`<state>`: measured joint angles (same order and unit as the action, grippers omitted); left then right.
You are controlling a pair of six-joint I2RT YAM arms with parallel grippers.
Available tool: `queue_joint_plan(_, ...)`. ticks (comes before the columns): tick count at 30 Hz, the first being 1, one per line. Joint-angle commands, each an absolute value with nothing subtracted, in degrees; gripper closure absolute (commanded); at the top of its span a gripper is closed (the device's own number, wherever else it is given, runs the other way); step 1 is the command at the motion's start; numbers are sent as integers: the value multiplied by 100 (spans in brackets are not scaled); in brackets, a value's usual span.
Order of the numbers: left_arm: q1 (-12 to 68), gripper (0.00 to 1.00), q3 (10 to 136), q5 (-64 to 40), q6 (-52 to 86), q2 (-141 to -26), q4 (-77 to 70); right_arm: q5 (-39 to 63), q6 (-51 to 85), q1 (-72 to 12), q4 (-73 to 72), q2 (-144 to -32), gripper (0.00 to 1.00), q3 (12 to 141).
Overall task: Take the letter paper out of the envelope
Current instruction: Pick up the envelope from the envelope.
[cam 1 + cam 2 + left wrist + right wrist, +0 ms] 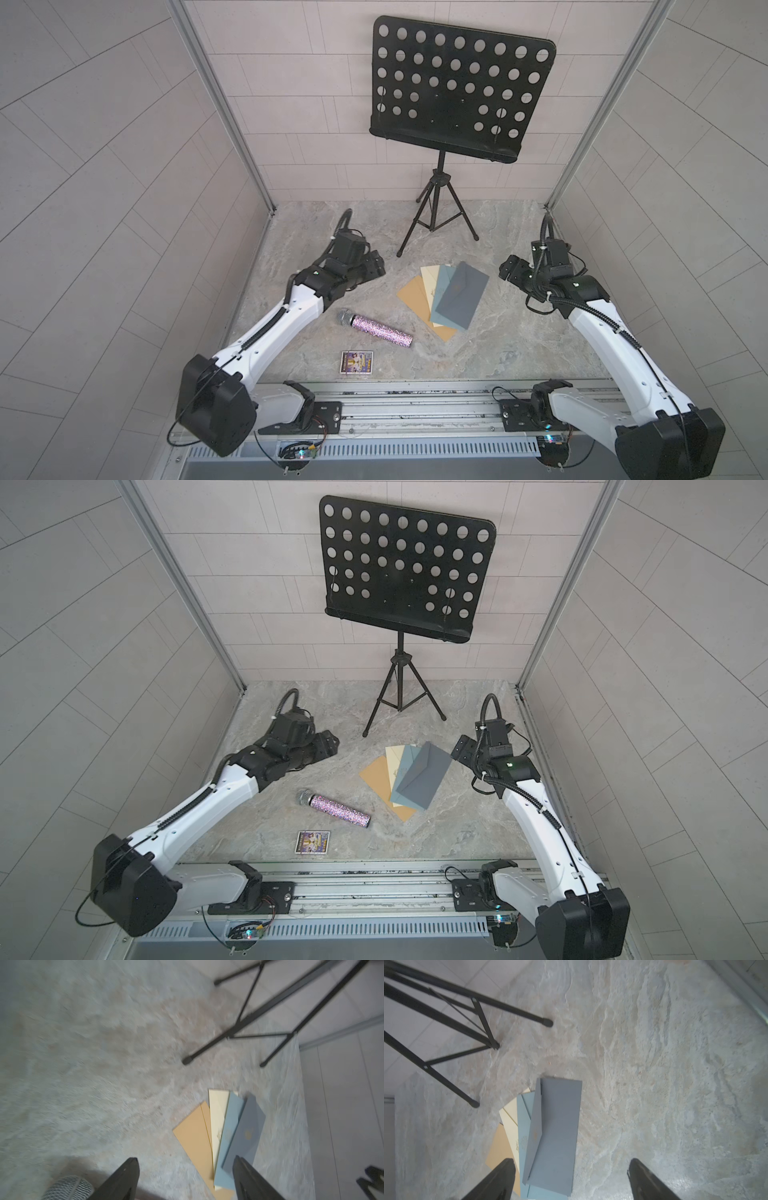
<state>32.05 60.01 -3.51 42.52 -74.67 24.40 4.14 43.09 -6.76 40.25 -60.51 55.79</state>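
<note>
**Now: envelopes [442,305] fanned flat at mid-table, untouched**

Furthest left, the left gripper [376,264] hangs above the table [519,345], jaws apart with nothing between them. Next come a glittery microphone [376,328] and, nearer the robot's base, a small printed card [356,362]. The four envelopes overlap in a fan: orange, cream, light blue, then the dark grey envelope [463,295] on top. A black music stand [457,83] stands behind them. The right gripper [509,266] hangs just beside the fan, spread wide and empty.
</note>
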Motion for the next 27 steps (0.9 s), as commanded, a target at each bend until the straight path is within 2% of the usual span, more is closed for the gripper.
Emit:
queue_joint_plan(1, 3938, 21, 6344, -395, 3833, -7957, 2721, 542, 4195, -676, 4585, -5829, 12, 5498)
queue_joint_plan(4, 4539, 21, 6931, -46, 3357, -8649, 2988, 617, 4306, -664, 4650, -5933, 15, 5435)
queue_joint_plan(8, 4947, 20, 7604, 157, 3046, -9577, 3139, 982, 4630, -655, 4571, -6147, 20, 5319)
queue_joint_plan(15, 5581, 17, 8705, 919, 2483, -10878, 3366, 1202, 5225, -654, 4657, -5857, 21, 4822)
queue_joint_plan(27, 5819, 17, 9951, 1470, 2212, -12312, 3384, 974, 5486, -606, 5291, -4856, 26, 4413)
